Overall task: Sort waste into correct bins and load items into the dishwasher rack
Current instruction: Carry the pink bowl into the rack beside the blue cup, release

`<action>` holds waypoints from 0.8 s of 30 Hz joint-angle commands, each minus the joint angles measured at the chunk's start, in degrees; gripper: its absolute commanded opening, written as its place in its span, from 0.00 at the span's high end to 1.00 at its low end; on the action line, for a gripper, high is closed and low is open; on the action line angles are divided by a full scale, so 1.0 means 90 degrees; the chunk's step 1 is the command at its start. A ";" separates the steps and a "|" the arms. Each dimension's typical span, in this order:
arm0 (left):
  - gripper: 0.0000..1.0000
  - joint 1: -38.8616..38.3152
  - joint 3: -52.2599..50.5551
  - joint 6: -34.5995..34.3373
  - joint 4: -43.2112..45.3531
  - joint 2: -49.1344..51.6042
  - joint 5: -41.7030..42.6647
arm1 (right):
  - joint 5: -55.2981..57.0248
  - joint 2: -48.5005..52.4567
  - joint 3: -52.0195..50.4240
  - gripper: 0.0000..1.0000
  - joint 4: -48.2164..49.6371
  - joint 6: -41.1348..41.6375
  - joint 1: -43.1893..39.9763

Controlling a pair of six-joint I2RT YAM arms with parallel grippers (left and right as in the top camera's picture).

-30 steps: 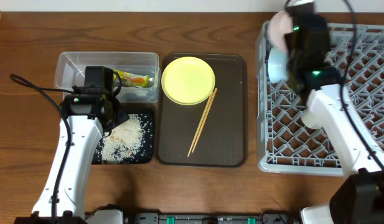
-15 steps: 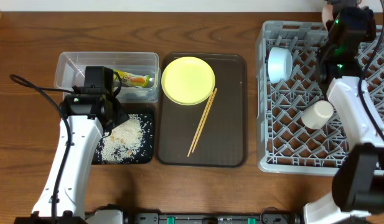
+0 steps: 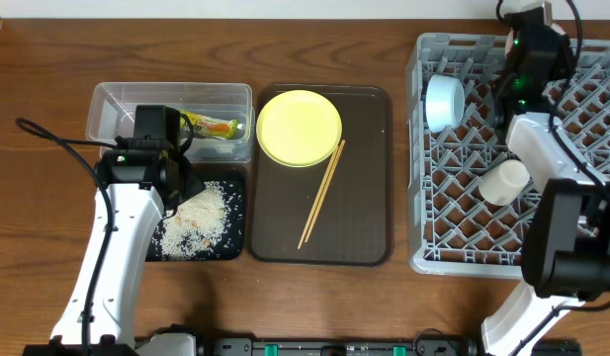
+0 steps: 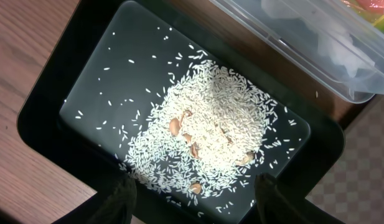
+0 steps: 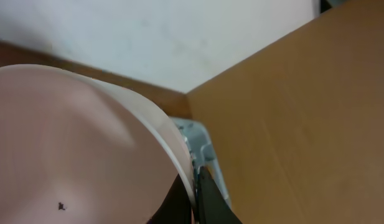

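My left gripper (image 4: 195,186) is open and empty, hovering over the black tray (image 4: 42,118) that holds the rice grains (image 4: 210,130); it also shows in the overhead view (image 3: 176,183). My right gripper (image 5: 195,186) is shut on the rim of the white bowl (image 5: 73,149), held tilted at the back edge of the grey dishwasher rack (image 3: 463,259). In the rack sit the light-blue bowl (image 3: 443,101) and the pale cup (image 3: 504,182). The yellow plate (image 3: 300,128) and the chopsticks (image 3: 321,193) lie on the brown serving tray (image 3: 319,249). The snack wrapper (image 3: 214,126) lies in the clear tub (image 3: 171,97), with white paper (image 4: 341,43).
Bare wooden table (image 3: 314,30) surrounds the tub, trays and rack. The right arm (image 3: 542,148) stretches across the rack's right half. A brown board (image 5: 316,112) and a white wall fill the right wrist view behind the bowl.
My right arm has swung with the white bowl from above the light-blue bowl to the rack's back edge. The left arm has not moved.
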 commanded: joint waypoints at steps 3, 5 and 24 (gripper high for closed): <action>0.36 0.0029 0.0024 -0.0063 -0.0012 -0.0092 -0.0121 | 0.0389 0.0304 0.0007 0.99 -0.0073 0.0243 0.0002; 0.36 0.0029 0.0024 -0.0066 -0.0012 -0.0092 -0.0121 | 0.0318 0.0313 0.0007 0.99 -0.0228 0.0549 0.0027; 0.36 0.0029 0.0024 -0.0160 -0.0012 -0.0092 -0.0121 | -0.0408 0.0126 0.0007 0.99 -0.2795 0.2994 0.0491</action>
